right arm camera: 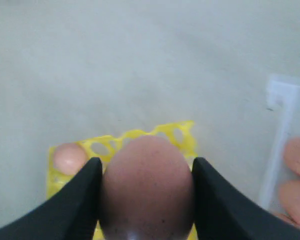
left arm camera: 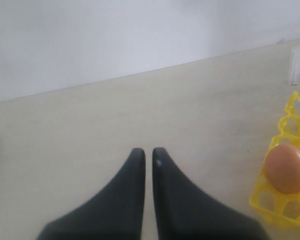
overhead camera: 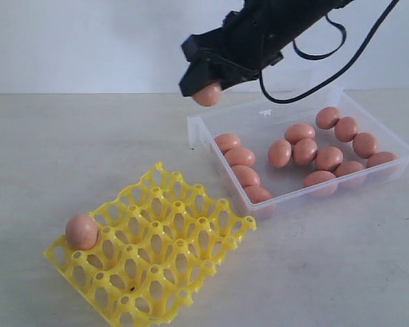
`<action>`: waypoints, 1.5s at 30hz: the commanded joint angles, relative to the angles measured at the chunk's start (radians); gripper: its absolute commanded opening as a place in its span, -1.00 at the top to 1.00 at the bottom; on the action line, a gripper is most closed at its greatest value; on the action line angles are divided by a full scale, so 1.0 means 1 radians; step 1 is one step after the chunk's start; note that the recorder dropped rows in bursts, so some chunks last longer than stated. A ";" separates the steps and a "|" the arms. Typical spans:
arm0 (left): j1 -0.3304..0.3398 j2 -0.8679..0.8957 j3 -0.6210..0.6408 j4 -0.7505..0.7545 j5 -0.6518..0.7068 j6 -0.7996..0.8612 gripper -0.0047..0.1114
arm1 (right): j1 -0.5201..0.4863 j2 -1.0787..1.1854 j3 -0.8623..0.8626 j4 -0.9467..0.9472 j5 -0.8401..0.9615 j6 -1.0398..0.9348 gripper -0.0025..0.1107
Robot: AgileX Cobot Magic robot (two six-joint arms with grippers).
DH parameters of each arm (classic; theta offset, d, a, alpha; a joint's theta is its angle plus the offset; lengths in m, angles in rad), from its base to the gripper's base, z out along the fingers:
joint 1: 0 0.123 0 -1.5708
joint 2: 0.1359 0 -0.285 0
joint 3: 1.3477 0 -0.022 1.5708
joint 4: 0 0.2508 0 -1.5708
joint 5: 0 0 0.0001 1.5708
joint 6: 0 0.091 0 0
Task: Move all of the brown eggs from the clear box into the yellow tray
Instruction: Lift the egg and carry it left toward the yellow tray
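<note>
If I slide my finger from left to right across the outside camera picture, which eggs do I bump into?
lone egg in the yellow tray → held egg in the right end effector → eggs in the clear box

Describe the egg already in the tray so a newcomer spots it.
Find the yellow tray beside the clear box. A brown egg sits in its leftmost corner cup in the exterior view. It is the tray's only egg; the rest lie in the box, bar one held by the right gripper.
</note>
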 commanded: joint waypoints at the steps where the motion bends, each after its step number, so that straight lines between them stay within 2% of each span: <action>1: -0.008 -0.003 0.003 -0.002 0.000 -0.003 0.85 | 0.120 -0.023 -0.004 0.069 -0.004 -0.070 0.96; 5: -0.008 -0.003 0.003 -0.002 0.000 -0.003 0.85 | 0.266 -0.023 -0.004 -0.037 -0.053 -0.137 0.96; 8: -0.008 -0.003 0.003 -0.002 0.000 -0.003 0.85 | 0.385 -0.023 -0.004 -0.294 -0.154 -0.127 0.96; 10: -0.008 -0.003 0.003 -0.002 0.000 -0.003 0.85 | 0.447 -0.019 -0.004 -0.504 -0.219 -0.048 0.96; 13: -0.008 -0.003 0.003 -0.002 0.000 -0.003 0.85 | 0.522 -0.004 -0.004 -0.882 -0.302 0.201 0.96; 15: -0.008 -0.003 0.003 -0.002 0.000 -0.003 0.85 | 0.560 0.012 -0.004 -1.135 -0.334 0.445 0.96; 19: -0.008 -0.003 0.003 -0.002 0.000 -0.003 0.85 | 0.591 0.014 -0.004 -1.451 -0.402 0.993 0.96; 24: -0.008 -0.003 0.003 -0.002 0.000 -0.003 0.85 | 0.580 0.012 -0.004 -1.501 -0.715 1.378 0.96; 27: -0.008 -0.003 0.003 -0.002 0.000 -0.003 0.85 | 0.578 0.012 -0.001 -1.499 -0.954 1.480 0.96; 31: -0.008 -0.003 0.003 -0.002 0.000 -0.003 0.85 | 0.571 0.001 0.048 -1.461 -1.160 1.592 0.96; 33: -0.008 -0.003 0.003 -0.002 0.000 -0.003 0.85 | 0.543 -0.008 0.139 -1.408 -1.423 1.675 0.96; 34: -0.008 -0.003 0.003 -0.002 0.000 -0.003 0.85 | 0.514 -0.010 0.213 -1.346 -1.608 1.690 0.96; 36: -0.008 -0.003 0.003 -0.002 0.000 -0.003 0.85 | 0.464 -0.012 0.335 -1.293 -1.764 1.692 0.96; 39: -0.008 -0.003 0.003 -0.002 0.000 -0.003 0.85 | 0.383 -0.012 0.437 -1.348 -1.738 1.620 0.96; 40: -0.008 -0.003 0.003 -0.002 0.000 -0.003 0.85 | 0.342 -0.010 0.464 -1.387 -1.656 1.576 0.96; 42: -0.008 -0.003 0.003 -0.002 0.000 -0.003 0.85 | 0.298 0.004 0.469 -1.543 -1.588 1.560 0.96; 45: -0.008 -0.003 0.003 -0.002 0.000 -0.003 0.85 | 0.288 0.039 0.469 -1.764 -1.611 1.566 0.96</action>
